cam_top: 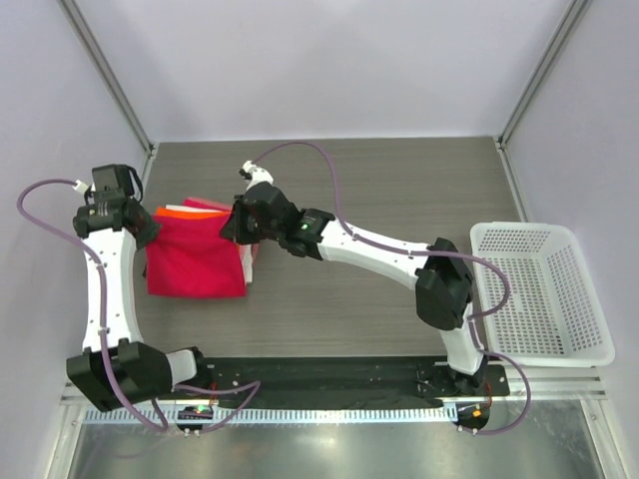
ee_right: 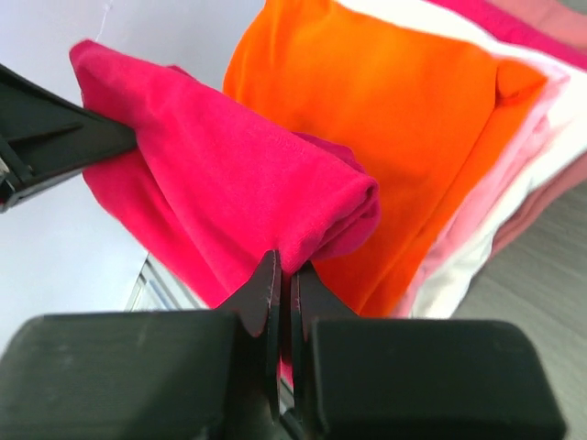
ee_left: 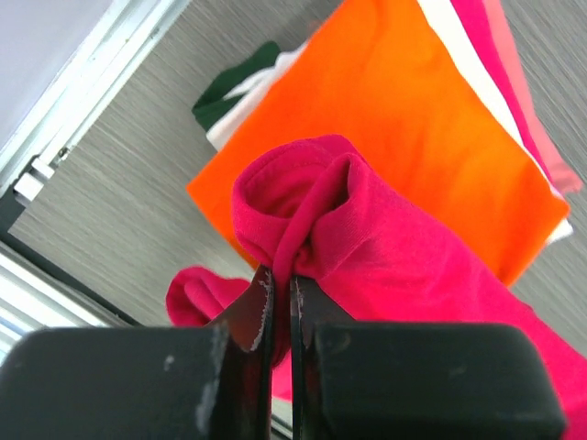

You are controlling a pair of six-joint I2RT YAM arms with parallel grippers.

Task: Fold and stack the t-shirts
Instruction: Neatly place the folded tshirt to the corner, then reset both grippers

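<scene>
At 9 o'clock on the table (cam_top: 379,180), the left gripper (ee_left: 282,280) is pinched tight on a bunched corner of the crimson t-shirt (cam_top: 195,261); the right gripper (ee_right: 284,270) clamps its 3 o'clock end. Beyond lies the orange t-shirt (ee_left: 394,119) over a pale pink t-shirt (ee_right: 491,197).

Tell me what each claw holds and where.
Both hold the red t-shirt: the left claw pinches a bunched fold at its left end, the right claw pinches the folded edge at its right end.
</scene>
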